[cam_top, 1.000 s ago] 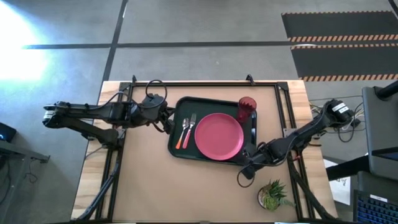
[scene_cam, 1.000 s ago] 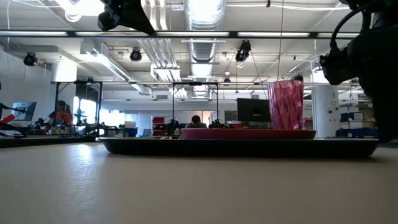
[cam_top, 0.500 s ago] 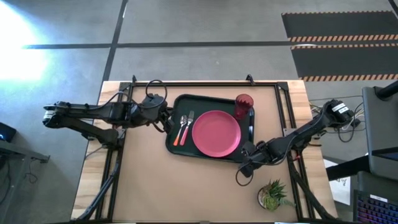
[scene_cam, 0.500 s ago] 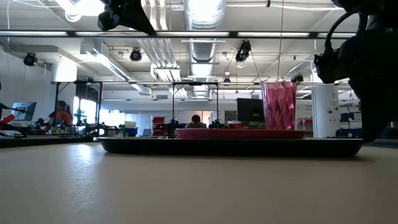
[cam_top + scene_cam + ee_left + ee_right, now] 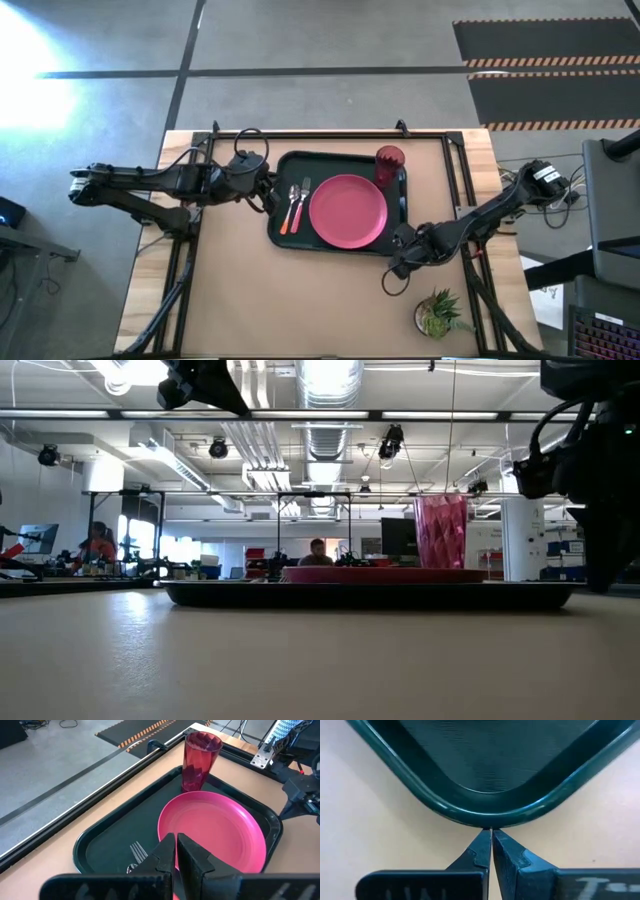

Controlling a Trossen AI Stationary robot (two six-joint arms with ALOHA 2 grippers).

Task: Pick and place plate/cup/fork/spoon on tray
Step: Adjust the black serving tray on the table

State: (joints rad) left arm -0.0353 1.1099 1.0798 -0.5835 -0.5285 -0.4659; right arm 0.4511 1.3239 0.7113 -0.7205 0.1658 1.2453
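The dark green tray [image 5: 283, 240] lies flat on the table, near the centre. On it rest the pink-red plate [image 5: 347, 211], the dark-red cup [image 5: 390, 163] upright at the far right corner, and the fork [image 5: 303, 196] and orange-handled spoon [image 5: 288, 222] at the left. My right gripper [image 5: 397, 262] is shut at the tray's near right corner. My left gripper [image 5: 268, 195] is shut and empty, raised over the tray's left edge; it also shows in the left wrist view [image 5: 176, 838]. My right gripper touches the outside of the raised rim at the tray's near right corner [image 5: 487, 824] with the tips of its shut fingers [image 5: 482, 842]. It reaches down steeply from the table's near right. The tray stays flat on the table.
A small potted green plant [image 5: 437, 313] stands near the table's near right corner, just in front of my right arm. Bare tabletop lies in front of the tray [image 5: 370, 597]. People sit far off in the room beyond.
My right gripper has moved toward the table's far left, staying shut against the tray's corner. The tray has slid with it: its right end, with the cup and plate, has shifted left, while its left end has stayed almost in place.
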